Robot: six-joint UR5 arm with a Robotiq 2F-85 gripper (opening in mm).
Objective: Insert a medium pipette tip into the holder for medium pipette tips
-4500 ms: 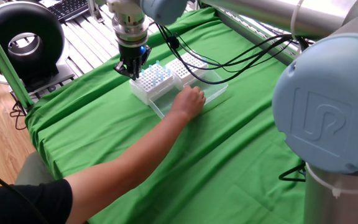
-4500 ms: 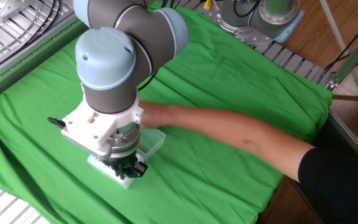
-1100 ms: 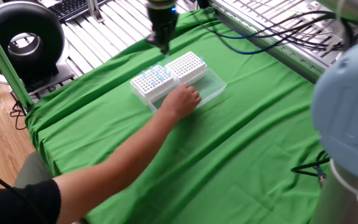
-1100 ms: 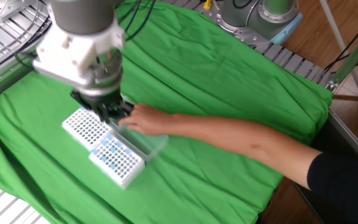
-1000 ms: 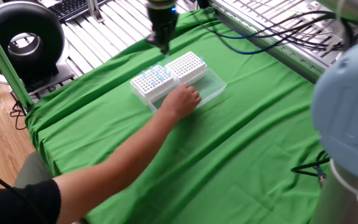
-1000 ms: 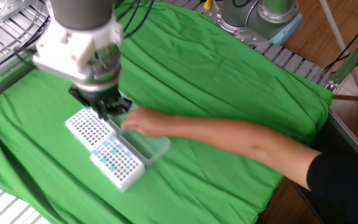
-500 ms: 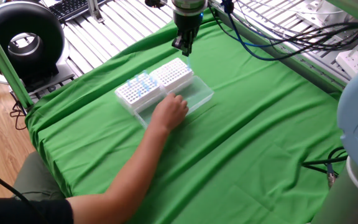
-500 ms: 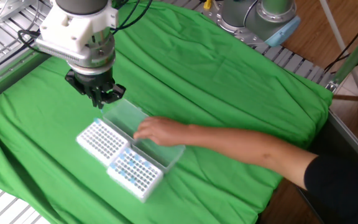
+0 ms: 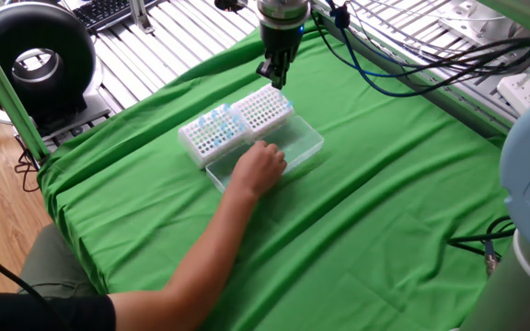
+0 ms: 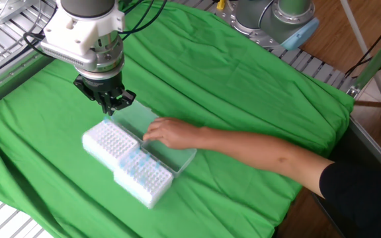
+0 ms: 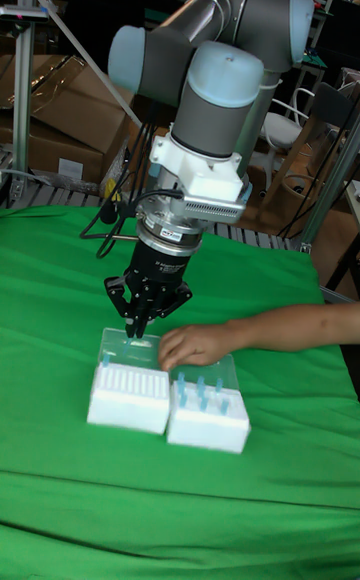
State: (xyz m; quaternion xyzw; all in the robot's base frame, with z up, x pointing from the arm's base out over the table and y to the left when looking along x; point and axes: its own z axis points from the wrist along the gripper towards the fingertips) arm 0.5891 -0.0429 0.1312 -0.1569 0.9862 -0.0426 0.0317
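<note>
Two white racks lie end to end on the green cloth. The holder for medium pipette tips (image 9: 263, 108) (image 10: 111, 142) (image 11: 130, 395) is the one nearer my gripper, with its clear lid (image 9: 294, 147) (image 10: 170, 147) folded open. The look-alike rack (image 9: 212, 133) (image 10: 144, 175) (image 11: 208, 410) carries several blue tips. My gripper (image 9: 274, 78) (image 10: 111, 107) (image 11: 138, 328) points straight down just above the holder's far edge. Its fingers are pinched on a thin medium pipette tip that barely shows. A person's hand (image 9: 260, 165) (image 10: 167, 132) (image 11: 195, 345) rests on the lid.
The person's forearm (image 10: 256, 155) stretches across the cloth from the table's edge. A black ring-shaped device (image 9: 30, 55) and a keyboard (image 9: 109, 11) sit beyond the cloth. Cables (image 9: 403, 74) trail from the arm over the metal rollers.
Over the last second my gripper went from above the blue-tip rack to the other rack's far edge and rose higher. The hand slid both racks a little across the cloth.
</note>
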